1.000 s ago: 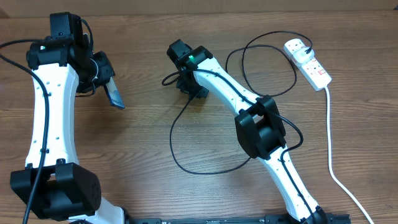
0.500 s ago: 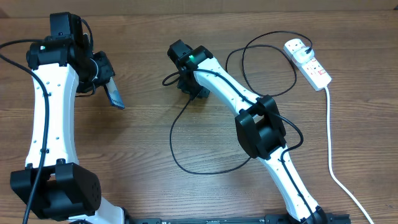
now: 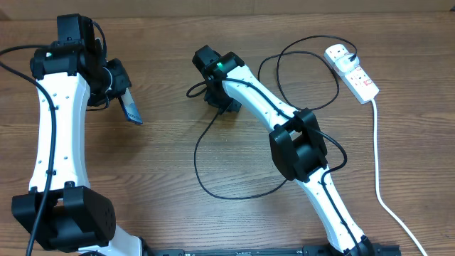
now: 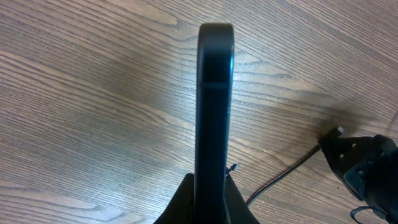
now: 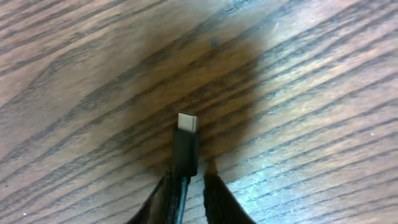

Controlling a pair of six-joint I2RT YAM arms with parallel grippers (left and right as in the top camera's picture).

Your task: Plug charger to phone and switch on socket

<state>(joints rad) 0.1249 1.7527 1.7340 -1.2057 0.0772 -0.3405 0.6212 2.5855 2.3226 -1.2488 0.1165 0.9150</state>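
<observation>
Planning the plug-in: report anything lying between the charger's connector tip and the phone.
Nothing visible. Only bare table separates the charger tip in the right gripper from the phone held on edge in the left gripper.

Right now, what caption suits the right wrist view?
Charger's connector tip pokes out from the right gripper, over a wooden table.
</observation>
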